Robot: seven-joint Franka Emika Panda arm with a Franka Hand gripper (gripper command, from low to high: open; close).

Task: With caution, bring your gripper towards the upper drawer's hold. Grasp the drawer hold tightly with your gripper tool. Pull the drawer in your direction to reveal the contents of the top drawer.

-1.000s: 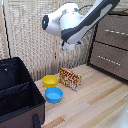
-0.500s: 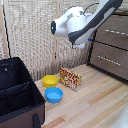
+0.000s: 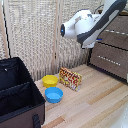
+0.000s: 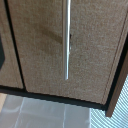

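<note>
In the exterior view the dark brown dresser stands at the right, with the upper drawer (image 3: 119,26) and its silver drawer hold (image 3: 116,33) partly behind my white arm. The gripper (image 3: 94,44) hangs in the air just off the dresser's front, clear of the bar, and its fingers are too blurred to read. The wrist view looks straight at a brown drawer front (image 4: 45,50) from close by. A thin silver bar (image 4: 66,40) runs along its middle. No fingers show in the wrist view.
The lower drawer (image 3: 111,61) with its own bar sits under the upper one. On the wooden floor lie a patterned box (image 3: 71,78), a yellow bowl (image 3: 50,80) and a blue bowl (image 3: 54,94). A black case (image 3: 17,97) fills the exterior view's left. A woven screen (image 3: 35,35) stands behind.
My arm has moved toward the exterior view's right, closer to the dresser front. The bowls, box and case stay where they were.
</note>
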